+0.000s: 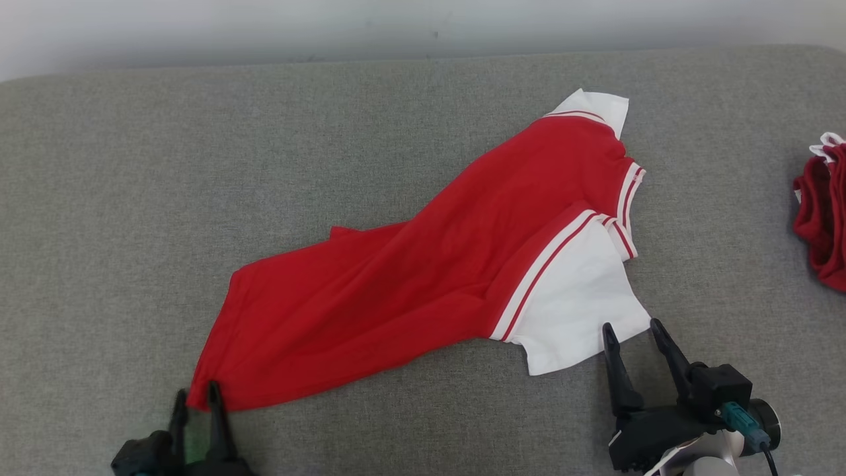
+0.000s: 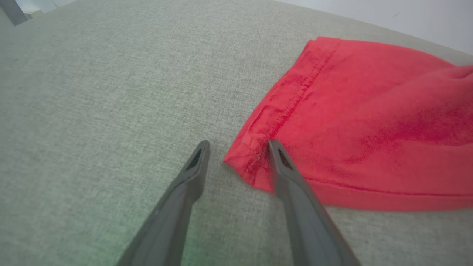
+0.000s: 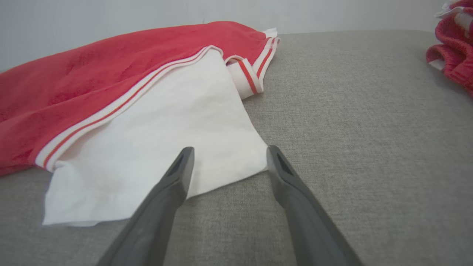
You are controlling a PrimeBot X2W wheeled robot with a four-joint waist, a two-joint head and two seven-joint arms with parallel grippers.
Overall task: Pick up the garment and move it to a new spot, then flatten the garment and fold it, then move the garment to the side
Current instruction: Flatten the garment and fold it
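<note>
Garment [image 1: 410, 284] rumpled, unfolded; left gripper [image 2: 238, 144] parted astride hem corner [image 2: 244, 162], right gripper [image 3: 230, 149] wide at white sleeve [image 3: 166, 122]; flattening, folding pending.

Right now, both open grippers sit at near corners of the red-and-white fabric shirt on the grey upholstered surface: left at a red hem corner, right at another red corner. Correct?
Not quite: the right gripper is at a white corner, not a red one. The right wrist view shows the white panel of the red-and-white shirt between its open fingers. The rest holds.
</note>
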